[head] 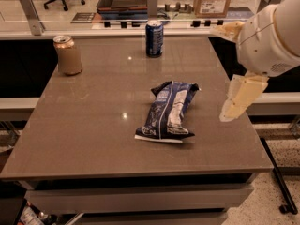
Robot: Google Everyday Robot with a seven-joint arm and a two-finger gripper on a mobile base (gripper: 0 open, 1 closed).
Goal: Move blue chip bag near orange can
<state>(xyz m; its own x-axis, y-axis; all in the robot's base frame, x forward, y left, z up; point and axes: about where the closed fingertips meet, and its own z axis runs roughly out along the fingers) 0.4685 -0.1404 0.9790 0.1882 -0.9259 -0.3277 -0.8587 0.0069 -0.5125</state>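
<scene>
gripper [232, 110] near blue chip bag [168, 110]

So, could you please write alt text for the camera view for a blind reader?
A blue chip bag lies in the middle of a table, with the gripper by the table's right edge, apart from it. An orange can stands at the far left corner, a blue can mid far edge.

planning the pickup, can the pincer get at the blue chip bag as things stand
Probably yes: the pincer hangs over the table edge, and the chip bag lies close by in the open, nothing between.
</scene>
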